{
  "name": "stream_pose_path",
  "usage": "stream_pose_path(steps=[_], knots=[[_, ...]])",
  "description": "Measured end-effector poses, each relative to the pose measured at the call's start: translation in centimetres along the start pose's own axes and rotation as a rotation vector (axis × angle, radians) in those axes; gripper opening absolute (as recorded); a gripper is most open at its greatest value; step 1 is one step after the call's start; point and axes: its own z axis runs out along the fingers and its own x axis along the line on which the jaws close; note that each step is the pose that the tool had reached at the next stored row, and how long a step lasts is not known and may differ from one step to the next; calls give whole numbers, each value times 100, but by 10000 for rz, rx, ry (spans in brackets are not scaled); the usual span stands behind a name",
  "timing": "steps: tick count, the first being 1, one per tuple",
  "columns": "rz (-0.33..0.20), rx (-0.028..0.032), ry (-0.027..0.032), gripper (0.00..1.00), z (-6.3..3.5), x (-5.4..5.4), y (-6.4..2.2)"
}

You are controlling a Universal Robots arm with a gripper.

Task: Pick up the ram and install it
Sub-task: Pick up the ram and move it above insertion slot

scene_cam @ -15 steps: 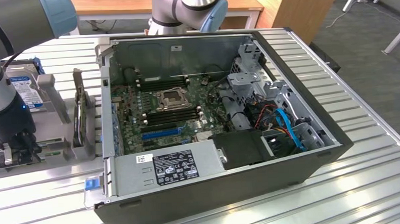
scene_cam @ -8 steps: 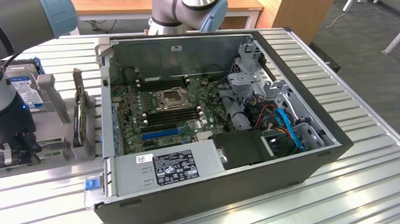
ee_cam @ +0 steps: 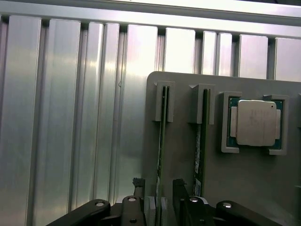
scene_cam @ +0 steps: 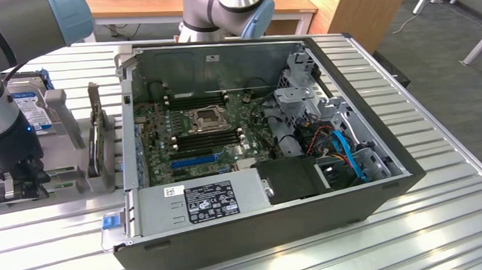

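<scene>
Gripper (ee_cam: pixel 157 187), hanging low over the grey parts holder (ee_cam: pixel 181 155) on the ribbed metal counter (ee_cam: pixel 61 122), at the exterior view's left of the open computer case (scene_cam: pixel 254 244). Fingers (ee_cam: pixel 178 188) are standing apart, one on each side of the ram (ee_cam: pixel 161 136), with a gap showing on both faces. Nothing is being held.

Ram: thin green stick, sitting on edge in a slot of the holder, its far end tucked into a grey bracket. It is resting there, not yet lifted.

Neighbours: a second memory stick (ee_cam: pixel 201 136) is standing in the next slot, just beside the outer face of one finger. A processor chip (ee_cam: pixel 256 123) is lying flat in its pocket beyond that. A hard drive (scene_cam: pixel 24 108) and an upright expansion card (scene_cam: pixel 99 138) are sharing the holder.

Destination: the motherboard (scene_cam: pixel 164 147) is lying inside the case, with black memory slots (scene_cam: pixel 204 136) near the processor socket (scene_cam: pixel 203 118). Whether a slot is free cannot be told.

Risks, as judged:
- The stick is sitting slightly off the middle of the gap, so closing fingers may be pushing it sideways against the bracket before gripping.
- The finger nearest the second stick is leaving little room and could be nudging or snagging it.
- A grip taken only at this end may be letting the long stick tilt or bind in its bracket.
</scene>
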Motion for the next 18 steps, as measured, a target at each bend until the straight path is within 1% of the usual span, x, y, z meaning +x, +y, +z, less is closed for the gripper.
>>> stream_pose_path(steps=[7, 8, 18], knots=[[0, 0, 0, 36, 0, 0, 0], [0, 0, 0, 29, 0, 0, 0], [0, 0, 0, 29, 0, 0, 0]])
